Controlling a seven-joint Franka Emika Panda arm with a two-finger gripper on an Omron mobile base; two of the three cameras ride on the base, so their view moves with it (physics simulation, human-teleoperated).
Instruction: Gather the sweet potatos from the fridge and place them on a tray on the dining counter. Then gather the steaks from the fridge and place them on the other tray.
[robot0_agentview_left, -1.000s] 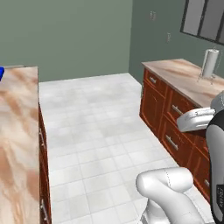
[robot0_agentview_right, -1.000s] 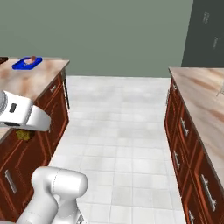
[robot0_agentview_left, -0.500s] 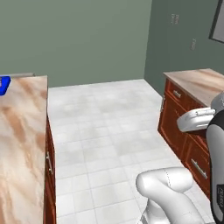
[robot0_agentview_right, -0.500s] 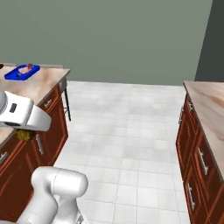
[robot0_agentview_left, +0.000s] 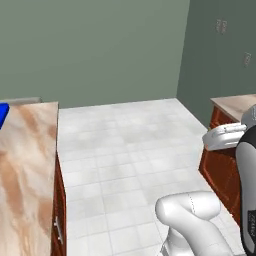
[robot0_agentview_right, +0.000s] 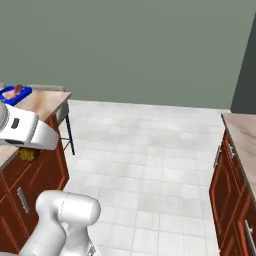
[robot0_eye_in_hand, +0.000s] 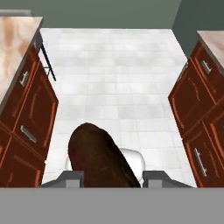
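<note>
The dining counter (robot0_agentview_left: 25, 165) runs along the robot's left, its far end bearing the other tray (robot0_agentview_right: 15, 93), bright blue with a pinkish steak (robot0_agentview_right: 19, 88) on it. The brown tray cannot be made out. In the hand view the gripper (robot0_eye_in_hand: 113, 178) is closed on a sweet potato (robot0_eye_in_hand: 101, 157), dark brown here, its long axis pointing forward down the aisle beside the counter's near edge

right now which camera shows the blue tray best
The right base view: the blue tray sits at the far end of the dining counter, with its rim visible and something pinkish-red on it. The left base view catches only a blue corner at the picture's left edge.
</note>
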